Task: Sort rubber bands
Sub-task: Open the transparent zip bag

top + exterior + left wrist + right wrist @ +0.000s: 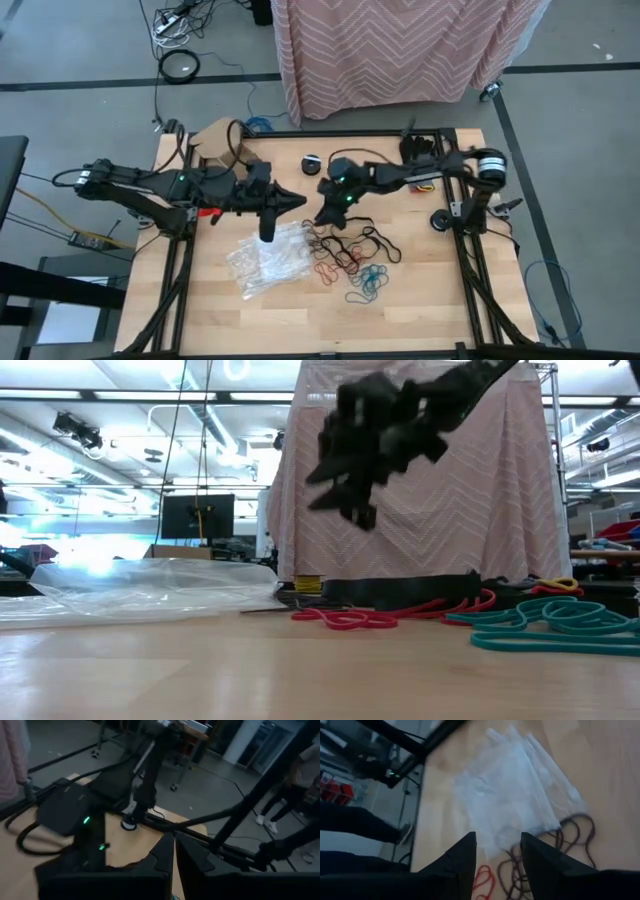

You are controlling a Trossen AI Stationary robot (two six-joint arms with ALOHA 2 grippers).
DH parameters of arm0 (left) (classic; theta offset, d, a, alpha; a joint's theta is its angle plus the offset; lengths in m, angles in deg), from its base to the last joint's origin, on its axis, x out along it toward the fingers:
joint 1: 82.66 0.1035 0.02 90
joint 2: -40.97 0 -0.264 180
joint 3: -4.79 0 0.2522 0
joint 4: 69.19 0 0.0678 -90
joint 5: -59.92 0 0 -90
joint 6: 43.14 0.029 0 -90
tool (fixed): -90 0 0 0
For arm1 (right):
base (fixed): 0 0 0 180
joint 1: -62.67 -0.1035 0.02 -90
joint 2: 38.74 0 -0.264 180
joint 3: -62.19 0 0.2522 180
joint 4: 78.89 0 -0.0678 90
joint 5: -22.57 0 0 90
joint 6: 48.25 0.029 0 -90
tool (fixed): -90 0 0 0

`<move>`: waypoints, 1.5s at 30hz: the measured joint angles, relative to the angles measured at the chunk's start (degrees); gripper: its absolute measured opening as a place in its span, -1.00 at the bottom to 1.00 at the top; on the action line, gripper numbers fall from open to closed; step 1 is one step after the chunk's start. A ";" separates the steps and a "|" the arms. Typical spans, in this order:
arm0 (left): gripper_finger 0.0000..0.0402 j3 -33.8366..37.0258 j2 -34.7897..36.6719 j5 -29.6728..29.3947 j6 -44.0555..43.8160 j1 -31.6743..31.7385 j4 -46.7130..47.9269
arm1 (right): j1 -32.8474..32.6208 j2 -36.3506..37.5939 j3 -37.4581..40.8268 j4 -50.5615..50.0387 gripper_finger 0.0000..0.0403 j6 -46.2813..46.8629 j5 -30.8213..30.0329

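Note:
The rubber bands [352, 256] lie in a loose heap on the table right of centre: black loops [360, 240], red ones [325, 270] and teal ones [368, 284]. In the low view, red [345, 618] and teal [555, 625] bands lie flat in front. My right gripper [324, 216] hangs open above the heap's far left edge, clear of the table [352, 505]. Its wrist view shows black loops [575, 827] and a red one [482, 877] below. My left gripper [298, 201] is shut and holds nothing, hovering just left of the right gripper [174, 852].
Clear crinkly plastic bags [265, 258] lie left of the bands [515, 795]. A small black disc [312, 163] sits near the far edge, with a cardboard box [215, 140] at the far left corner. Bare wood lies along the near edge. A person's legs show beyond the table [280, 805].

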 joint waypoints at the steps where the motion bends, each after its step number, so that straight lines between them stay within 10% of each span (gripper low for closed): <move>1: -0.86 0.01 0.00 0.39 0.04 0.00 0.12 | -0.15 -1.44 0.00 1.19 -0.29 0.89 -0.01; 13: -0.86 0.00 0.04 3.78 0.89 0.00 2.73 | -1.85 -10.99 0.00 16.28 -0.31 12.98 -1.22; 34: -0.86 0.32 -0.02 7.50 -2.26 0.00 14.90 | -6.89 -10.89 0.00 11.46 -0.38 18.18 -8.16; 39: -0.86 7.96 -0.33 8.24 -10.63 0.00 25.14 | -8.35 -10.89 0.00 12.00 -0.38 20.03 -9.12; 45: -0.86 23.78 -0.65 14.27 -21.31 -0.01 13.87 | -7.86 -10.89 0.00 11.85 -0.38 20.92 -8.84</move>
